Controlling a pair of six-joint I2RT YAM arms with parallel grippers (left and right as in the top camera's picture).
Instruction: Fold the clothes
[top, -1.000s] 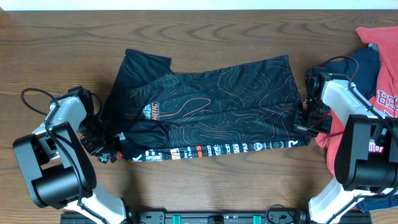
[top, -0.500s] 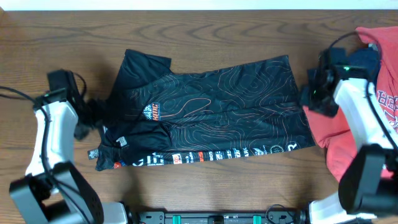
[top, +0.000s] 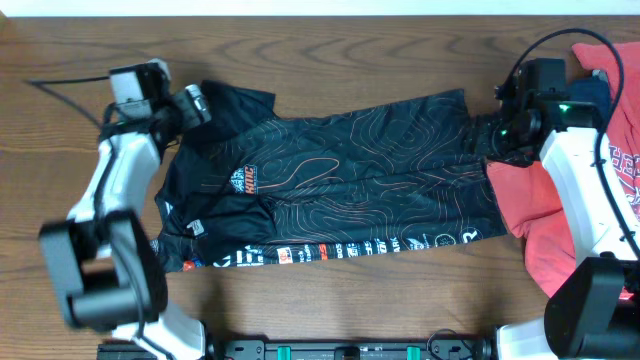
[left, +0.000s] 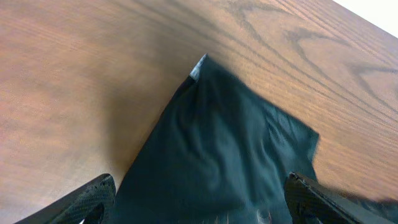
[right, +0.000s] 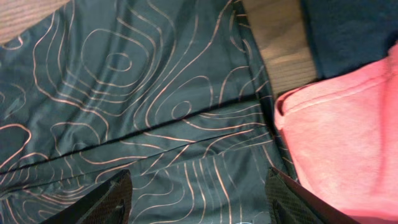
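The black jersey (top: 340, 180) with orange contour lines lies flat across the table's middle, its lettered hem along the near edge. My left gripper (top: 195, 103) hovers open over the jersey's far-left sleeve (left: 230, 143), holding nothing between its fingers (left: 87, 202). At the jersey's far-right edge my right gripper (top: 495, 135) is open above the patterned cloth (right: 143, 93), with nothing in it. A red T-shirt (top: 545, 235) and a navy T-shirt (top: 590, 92) are heaped at the right.
The red T-shirt (right: 348, 137) touches the jersey's right edge, with the navy T-shirt (right: 348, 31) beyond a strip of bare wooden table (right: 280, 50). Bare wood (top: 330, 60) runs along the far side and left of the jersey.
Both grippers have opened and let go of the jersey's near corners. Each arm has swung away from me to the jersey's far corners; the cloth now lies flat.
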